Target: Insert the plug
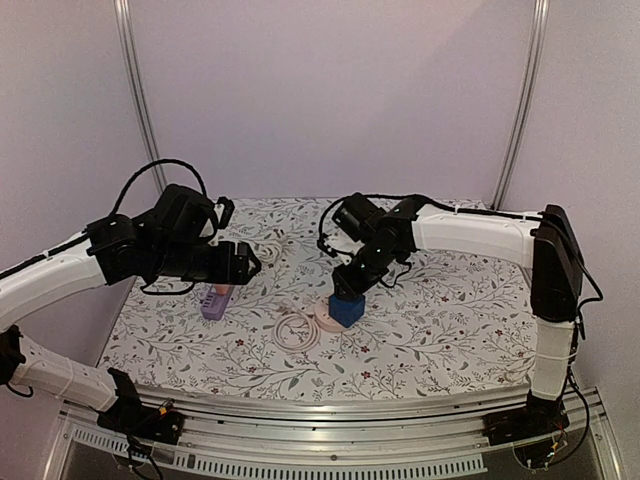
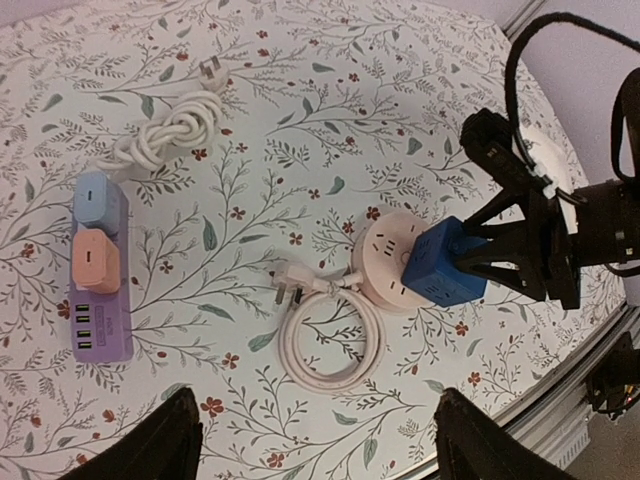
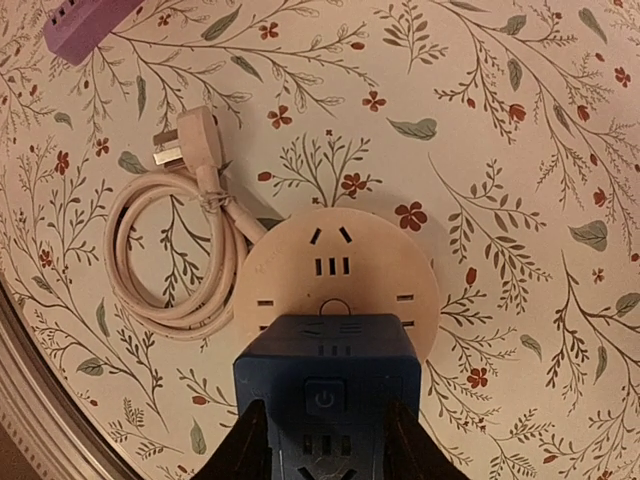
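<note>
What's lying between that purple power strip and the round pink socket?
Just a coiled pink cord with its loose plug; the left wrist view shows it best.

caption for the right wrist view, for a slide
The right gripper closing on the blue cube adapter at the edge of the round pink socket hub, its coiled cord alongside.

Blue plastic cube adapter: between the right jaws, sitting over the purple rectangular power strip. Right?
No. The blue plastic cube adapter is between the right jaws but sits over the round pale-pink socket hub; the purple rectangular power strip lies apart. Right wrist view shows it.
</note>
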Controlling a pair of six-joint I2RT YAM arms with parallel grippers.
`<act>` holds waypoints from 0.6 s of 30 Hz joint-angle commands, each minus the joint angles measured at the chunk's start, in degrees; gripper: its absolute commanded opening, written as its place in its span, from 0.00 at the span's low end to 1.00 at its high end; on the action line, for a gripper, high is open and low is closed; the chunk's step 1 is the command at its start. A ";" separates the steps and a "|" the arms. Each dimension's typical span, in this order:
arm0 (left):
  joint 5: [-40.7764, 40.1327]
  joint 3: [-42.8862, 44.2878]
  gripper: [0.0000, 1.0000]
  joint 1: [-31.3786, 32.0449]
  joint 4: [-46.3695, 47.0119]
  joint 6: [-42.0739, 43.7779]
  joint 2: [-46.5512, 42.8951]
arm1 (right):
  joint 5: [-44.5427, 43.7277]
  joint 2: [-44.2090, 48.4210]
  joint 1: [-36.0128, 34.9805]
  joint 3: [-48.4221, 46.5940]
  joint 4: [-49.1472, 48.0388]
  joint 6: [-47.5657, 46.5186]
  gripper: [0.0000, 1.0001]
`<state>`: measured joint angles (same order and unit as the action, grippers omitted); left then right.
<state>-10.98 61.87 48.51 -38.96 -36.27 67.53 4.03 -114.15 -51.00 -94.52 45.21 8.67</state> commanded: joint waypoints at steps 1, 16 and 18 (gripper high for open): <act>-0.65 -1.27 0.80 0.88 -0.61 -0.11 -0.33 | -3.32 -2.62 -0.96 -0.40 4.95 -1.14 0.37; -0.16 -2.33 0.80 0.88 1.09 -0.08 1.38 | -3.60 -1.59 -1.89 1.82 9.59 -1.06 0.34; 0.06 -2.07 0.80 0.88 1.28 0.12 2.04 | -3.75 -2.43 -2.12 2.35 9.75 -1.25 0.32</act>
<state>-11.16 60.05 48.56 -38.65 -36.47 67.83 0.38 -114.21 -52.25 -95.11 48.45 7.49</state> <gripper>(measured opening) 0.804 0.335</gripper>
